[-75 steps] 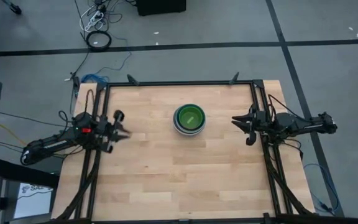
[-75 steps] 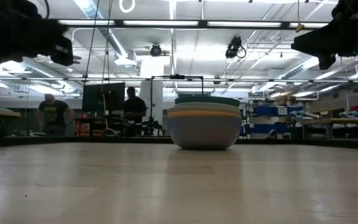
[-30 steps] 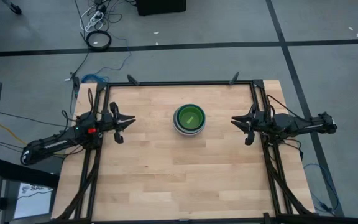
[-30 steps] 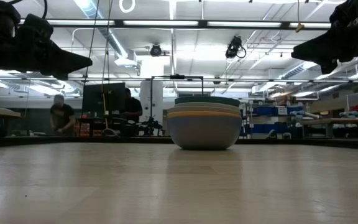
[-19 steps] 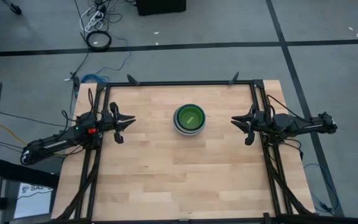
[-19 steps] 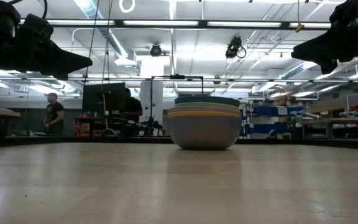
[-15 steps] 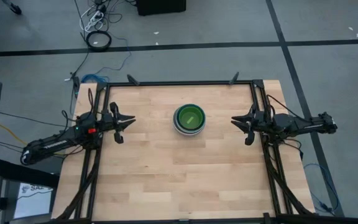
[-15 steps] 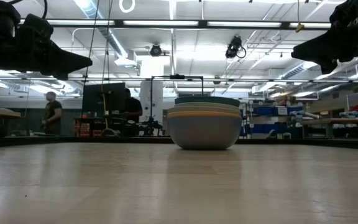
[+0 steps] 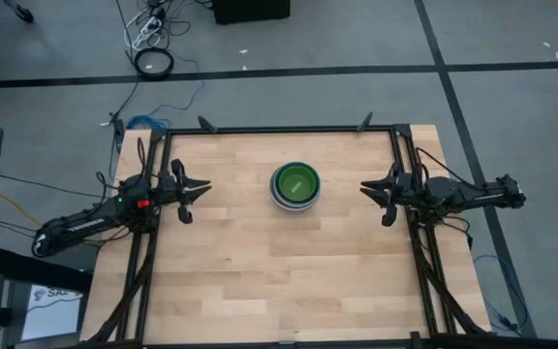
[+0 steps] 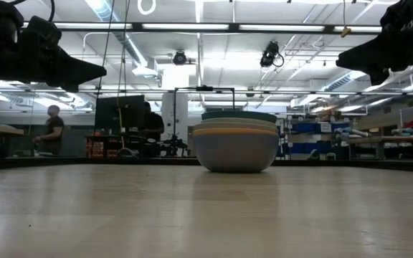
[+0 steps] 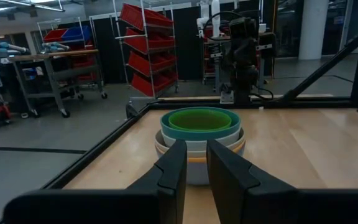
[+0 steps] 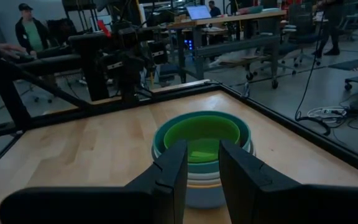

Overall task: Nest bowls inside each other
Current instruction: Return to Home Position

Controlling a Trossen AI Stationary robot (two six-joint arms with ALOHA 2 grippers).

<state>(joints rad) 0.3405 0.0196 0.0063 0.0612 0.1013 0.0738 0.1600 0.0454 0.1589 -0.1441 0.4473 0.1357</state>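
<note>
The nested bowls (image 9: 294, 184) are sitting as one stack near the middle of the table (image 9: 260, 281), with the lime green bowl (image 9: 295, 180) innermost. The left gripper (image 11: 196, 144) is hanging at the table's left edge and the right gripper (image 12: 202, 146) at its right, each narrowly parted and holding nothing. Nesting is looking finished; homing seems to be the step in hand, likely calling only for settling clear.

1. Light wood tabletop (image 9: 240, 271) with a black frame (image 9: 279, 129) round its edge.
2. Coiled cable (image 9: 153, 63) on the grey floor beyond it.
3. Red bin racks (image 11: 148, 43) - off in the room.
4. A person (image 10: 49, 129) standing way back - plus a green-shirted person (image 12: 25, 28).
</note>
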